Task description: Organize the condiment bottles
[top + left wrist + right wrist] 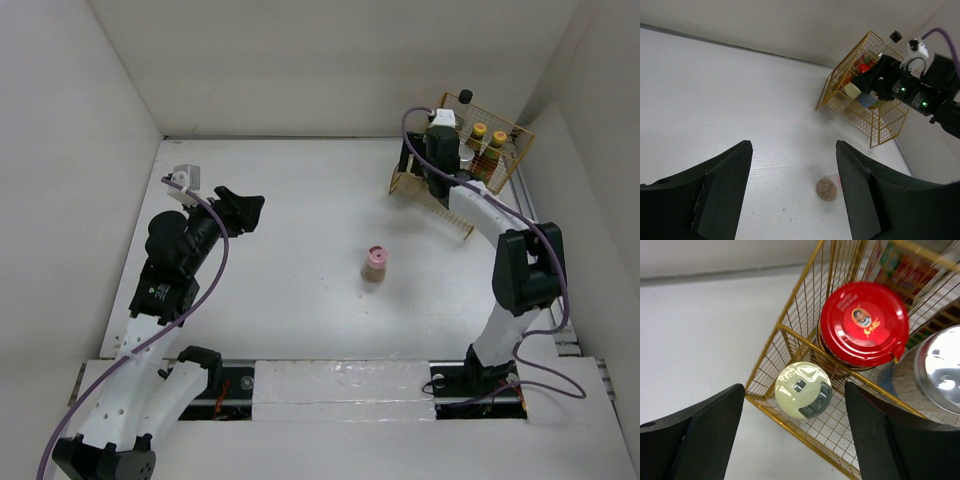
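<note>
Biggest worry for me is the right gripper (793,387). It hangs right over the corner of the yellow wire basket (515,128), fingers spread wide with nothing in them, and the cream-capped bottle (805,392) sits directly underneath. A basket wire runs between that bottle and the red-lidded jar (863,322) next to it, and the two are packed close. If the gripper drops or pulls away at an angle, I reckon a finger can hook a wire and drag or tip the whole basket, bottles and all. The basket looks light to me.

Second risk: the pink-capped bottle (375,263) stands alone out on the table (300,200), well apart from the basket and from both arms. It's short and stubby, so a finger bumping its side probably knocks it over and sends it rolling. The left gripper (792,150) hangs off to the left, fingers apart, empty, looking toward it.

Count, as far as I can see:
- seven bottles total
- one on the table (pink cap)
- six at the basket: cream, red, a silver-lidded jar (945,365), two yellow-capped bottles (480,129) side by side, and a black-capped bottle (465,97) at the far corner
- one basket, two grippers
</note>
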Available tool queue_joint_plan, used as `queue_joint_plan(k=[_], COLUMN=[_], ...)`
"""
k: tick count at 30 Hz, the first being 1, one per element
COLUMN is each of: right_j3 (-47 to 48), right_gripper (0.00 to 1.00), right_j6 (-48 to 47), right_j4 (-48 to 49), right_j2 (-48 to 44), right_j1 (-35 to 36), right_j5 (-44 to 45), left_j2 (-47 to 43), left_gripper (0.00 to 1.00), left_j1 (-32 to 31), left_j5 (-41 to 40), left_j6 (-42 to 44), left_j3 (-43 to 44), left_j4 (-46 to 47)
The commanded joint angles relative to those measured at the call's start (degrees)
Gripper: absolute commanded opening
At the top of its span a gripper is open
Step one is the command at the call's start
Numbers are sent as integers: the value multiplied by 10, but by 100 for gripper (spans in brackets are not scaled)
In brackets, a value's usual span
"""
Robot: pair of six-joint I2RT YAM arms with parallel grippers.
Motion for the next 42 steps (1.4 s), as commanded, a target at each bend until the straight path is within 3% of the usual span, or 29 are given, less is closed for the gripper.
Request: queue_joint_plan(k=[1, 5, 9, 12, 16, 20, 27, 29, 31, 32, 33, 34, 36, 39, 42], right_j3=[-6, -53, -188, -277, -329, -375, -392, -384, -377, -367, -361, -354, -339, -305, -264], right_gripper=[88, 89, 91, 96, 100, 100, 100, 95, 82, 65, 65, 53, 43, 36, 35], right_j6=[-13, 1, 38, 26, -24, -7, 11, 11, -3, -3, -3, -3, -3, -16, -27], right_j4=[28, 40, 140, 156, 71, -11, 8, 20, 46, 52, 52, 52, 52, 33, 19], right_j2=[-80, -139, -220, -279, -337, -375, -327, -312, -291, -285, -285, -285, -295, -334, -362], right_j1=[15, 34, 84, 140, 208, 252, 258, 258, 258, 258, 258, 258, 258, 247, 190], right_j5=[2, 7, -35, -72, -115, -71, -34, -20, -20, -15, -15, -15, -1, 51, 75], left_j2=[-7, -7, -7, -7, -1, -7, -7, -2, -9, -9, -9, -9, -9, -9, -9], left_gripper=[64, 64, 64, 64, 64, 64, 64, 64, 64, 64, 64, 64, 64, 64, 64], left_j1=[3, 3, 3, 3, -3, -3, -3, -3, -3, -3, -3, -3, -3, -3, -3], left_j5=[6, -2, -13, -13, -7, -7, 0, 0, 0, 0, -7, -7, -7, -7, -1], left_j6=[-2, -2, 3, 3, 3, 3, 3, 3, 3, 3, 3, 3, 3, 3, 3], left_j3=[-1, -1, -1, -1, -1, -1, -1, 4, 4, 4, 4, 4, 4, 4, 4], left_j4=[31, 31, 25, 25, 25, 25, 30, 24, 24, 24, 24, 24, 24, 24, 24])
